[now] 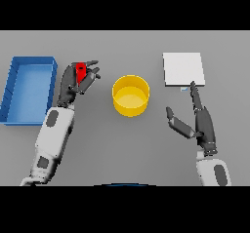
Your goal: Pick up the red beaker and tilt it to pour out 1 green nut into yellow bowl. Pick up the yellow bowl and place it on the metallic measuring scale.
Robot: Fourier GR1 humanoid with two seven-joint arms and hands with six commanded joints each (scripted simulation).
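The red beaker (81, 72) is mostly wrapped by my left hand (75, 82), whose fingers curl round it left of the yellow bowl (131, 96). The bowl stands upright in the middle of the table, and I see no nut inside it. The metallic scale (183, 68) is a pale square plate at the back right. My right hand (201, 122) hovers below the scale and right of the bowl, fingers straight and pointing toward the scale, thumb spread toward the bowl, holding nothing.
A blue tray (14, 88) with raised walls lies at the far left, just beside my left forearm. Grey table surface stretches between the bowl and the scale.
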